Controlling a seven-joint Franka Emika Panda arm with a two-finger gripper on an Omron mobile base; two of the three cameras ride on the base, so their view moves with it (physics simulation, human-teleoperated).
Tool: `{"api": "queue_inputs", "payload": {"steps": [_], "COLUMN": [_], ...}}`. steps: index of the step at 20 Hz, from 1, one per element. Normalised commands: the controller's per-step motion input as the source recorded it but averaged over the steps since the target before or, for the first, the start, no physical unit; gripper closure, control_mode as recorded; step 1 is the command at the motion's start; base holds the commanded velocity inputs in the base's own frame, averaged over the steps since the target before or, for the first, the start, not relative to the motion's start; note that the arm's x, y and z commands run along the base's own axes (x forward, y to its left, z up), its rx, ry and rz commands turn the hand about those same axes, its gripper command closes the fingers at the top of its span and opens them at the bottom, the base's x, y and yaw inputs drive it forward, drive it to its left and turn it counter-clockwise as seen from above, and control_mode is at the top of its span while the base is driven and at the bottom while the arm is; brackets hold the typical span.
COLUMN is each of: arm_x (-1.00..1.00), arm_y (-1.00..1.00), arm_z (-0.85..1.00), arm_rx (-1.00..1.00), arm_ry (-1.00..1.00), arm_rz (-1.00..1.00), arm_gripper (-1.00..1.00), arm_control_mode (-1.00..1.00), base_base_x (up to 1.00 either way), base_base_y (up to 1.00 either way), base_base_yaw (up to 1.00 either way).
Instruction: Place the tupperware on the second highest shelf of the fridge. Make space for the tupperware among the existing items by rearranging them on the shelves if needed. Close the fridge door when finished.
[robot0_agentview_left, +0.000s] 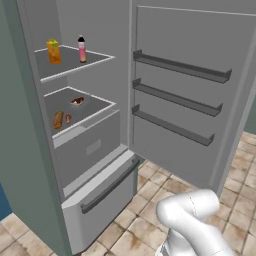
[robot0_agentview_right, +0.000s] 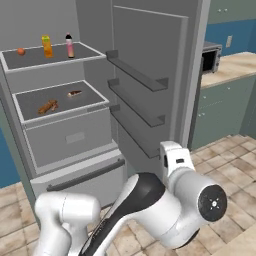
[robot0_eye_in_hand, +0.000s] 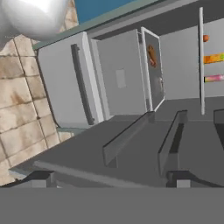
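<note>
1. My tool (robot0_eye_in_hand: 113, 177): its two dark tips rise at the bottom of the hand view, spread as wide as they go, with nothing between them.
2. Fridge (robot0_agentview_left: 30, 150): tall grey cabinet, standing open on a tiled floor (robot0_agentview_left: 150, 220).
3. Fridge door (robot0_agentview_left: 190, 75): swung wide to the right, its inner face carrying three dark rails one above another.
4. Upper shelf (robot0_agentview_right: 50, 61): holds a small orange fruit (robot0_agentview_right: 20, 51) at the left, a yellow-orange carton (robot0_agentview_right: 47, 46) and a pink bottle with dark cap (robot0_agentview_right: 69, 45), both upright and near each other.
5. Lower shelf (robot0_agentview_right: 65, 107): holds brown sausage-like foods (robot0_agentview_right: 48, 106) toward the front left and another brown piece (robot0_agentview_right: 74, 93) further back.
6. Bottom drawer (robot0_agentview_left: 100, 195): shut, with a horizontal bar handle.
7. Tupperware: I cannot tell where it is from these views.
8. Microwave (robot0_agentview_right: 211, 56): dark box on the counter (robot0_agentview_right: 235, 65) to the right of the fridge door.
</note>
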Motion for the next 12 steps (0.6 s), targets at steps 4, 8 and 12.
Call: {"api": "queue_inputs", "payload": {"steps": [4, 8, 12], "arm_x": [0.88, 0.97, 0.89], "arm_y": [-0.47, -0.40, -0.32], "arm_z": [0.00, -0.04, -0.12], "arm_rx": [0.16, 0.20, 0.17], "arm_ry": [0.01, 0.06, 0.06], "arm_rz": [0.00, 0.00, 0.00], "arm_gripper": [-1.00, -1.00, -1.00], "arm_control_mode": [-1.00, -1.00, -1.00], "base_base_x": [0.00, 0.00, 0.00], "base_base_y": [0.00, 0.00, 0.00], "base_base_yaw": [0.00, 0.00, 0.00]}}
